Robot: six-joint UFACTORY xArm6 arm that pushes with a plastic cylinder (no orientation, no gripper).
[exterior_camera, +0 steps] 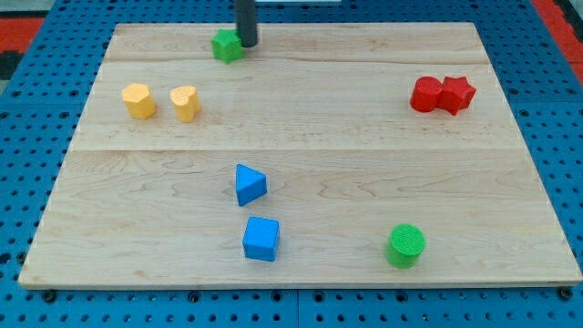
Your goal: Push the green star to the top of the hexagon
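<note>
The green star [226, 46] lies near the view's top edge of the wooden board, left of centre. My tip [247, 43] stands right against the star's right side, touching or nearly touching it. The yellow hexagon [139, 100] lies at the view's left, below and to the left of the star. A yellow heart [185, 103] lies just right of the hexagon.
A red round block [425, 95] and a red star [456, 94] touch at the view's right. A blue triangle [249, 184] and a blue cube [261, 239] lie at lower centre. A green cylinder [405, 246] sits at lower right. The board's top edge [364, 25] is close to the green star.
</note>
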